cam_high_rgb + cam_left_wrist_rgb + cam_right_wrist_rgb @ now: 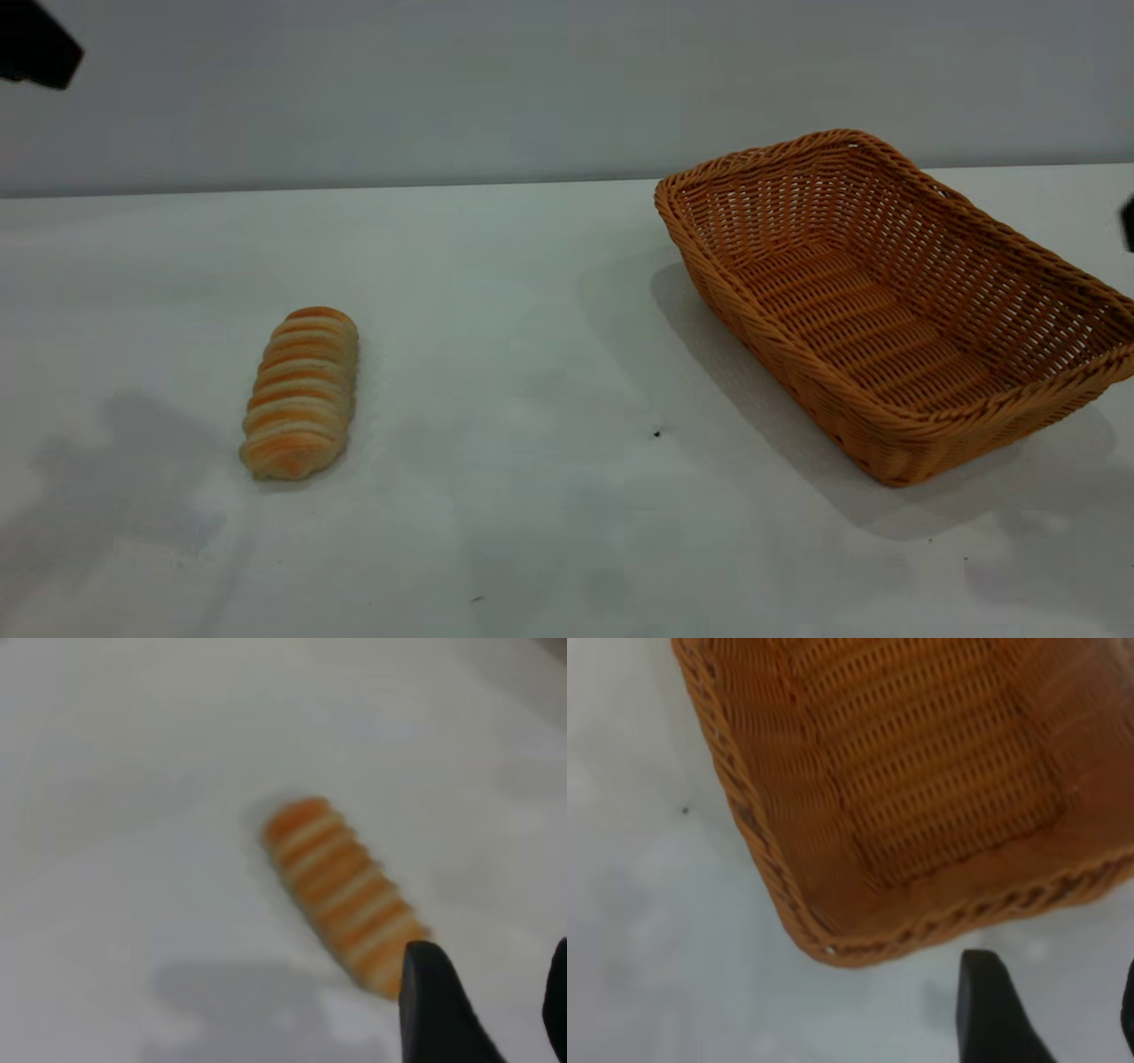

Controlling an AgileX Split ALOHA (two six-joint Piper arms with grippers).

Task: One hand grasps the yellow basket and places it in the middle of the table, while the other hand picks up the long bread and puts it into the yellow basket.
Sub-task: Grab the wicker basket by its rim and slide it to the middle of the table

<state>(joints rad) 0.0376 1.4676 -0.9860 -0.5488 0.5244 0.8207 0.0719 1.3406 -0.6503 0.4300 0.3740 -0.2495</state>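
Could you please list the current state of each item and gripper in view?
long bread: lying flat on the table, at the left, not gripped.
yellow basket: upright, empty, at the right, not gripped.
left gripper: open, above the bread.
right gripper: open, near the basket's rim.

Plain pale grey wall [532, 89] behind.

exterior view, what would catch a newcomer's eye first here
The basket, big and empty, stands at the table's right side, well off its middle. The bread lies alone on the left, far from it. In the wrist views, the left pincer hangs open near one end of the bread, and the right pincer hangs open just outside the basket's rim; neither touches anything.
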